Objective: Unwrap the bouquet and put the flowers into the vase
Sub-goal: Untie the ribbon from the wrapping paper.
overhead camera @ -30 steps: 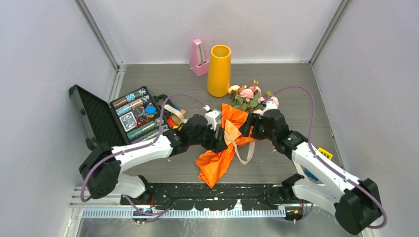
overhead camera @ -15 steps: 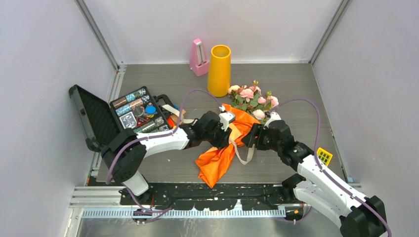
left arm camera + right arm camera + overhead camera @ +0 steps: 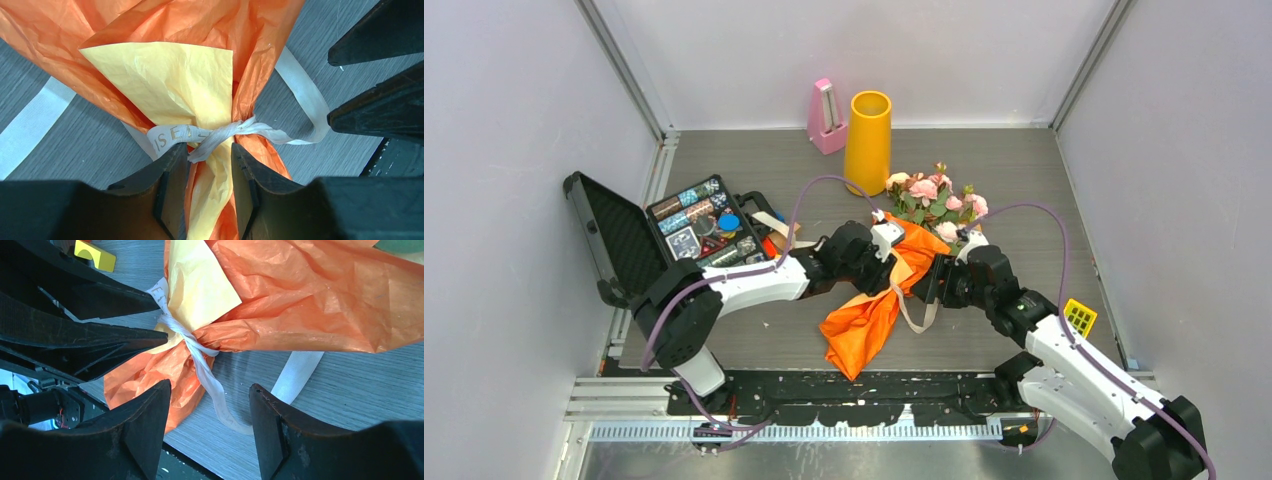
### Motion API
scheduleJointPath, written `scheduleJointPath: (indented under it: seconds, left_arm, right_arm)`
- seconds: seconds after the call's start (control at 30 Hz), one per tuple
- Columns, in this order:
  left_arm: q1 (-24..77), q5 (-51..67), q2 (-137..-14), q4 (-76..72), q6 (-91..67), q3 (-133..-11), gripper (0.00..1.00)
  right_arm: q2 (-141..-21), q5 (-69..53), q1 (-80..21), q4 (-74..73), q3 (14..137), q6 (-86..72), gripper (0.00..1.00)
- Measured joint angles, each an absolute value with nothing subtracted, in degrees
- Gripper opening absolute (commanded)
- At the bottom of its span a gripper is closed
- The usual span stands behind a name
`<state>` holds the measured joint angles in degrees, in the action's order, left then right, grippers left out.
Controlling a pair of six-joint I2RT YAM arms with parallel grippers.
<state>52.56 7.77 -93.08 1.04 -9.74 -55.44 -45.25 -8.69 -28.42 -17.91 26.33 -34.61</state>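
The bouquet lies on the counter, its flowers pointing toward the vase (upright, near the back wall). The left gripper straddles the paper neck just beside the ribbon knot. The right gripper stands wide, straddling a loose ribbon tail without contact

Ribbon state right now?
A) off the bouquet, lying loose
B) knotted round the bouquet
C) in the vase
B: the ribbon is knotted tight round the bouquet paper, and the left claw straddles the neck just below the knot.
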Motion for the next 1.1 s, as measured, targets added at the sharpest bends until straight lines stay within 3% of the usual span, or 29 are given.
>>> scheduleJointPath:
  seconds: [0.2,0.53,1.1]
  left_arm:
    - [52.56,7.79,-93.86,0.51,-9.34,-55.61,0.37]
    - [52.56,7.97,-94.59,-0.60,-8.27,-55.61,0.00]
    - [52.56,8.84,-92.33,-2.13,-12.08,-54.81,0.00]
  right_arm:
    - [-45.25,-10.63,-28.42,-17.74,25.65,-34.61,0.63]
    - [-46.61,-14.63,-28.42,-16.56,24.32,-34.61,0.58]
    - [-54.41,-15.05,-30.11,-10.63,24.23,-33.34,0.51]
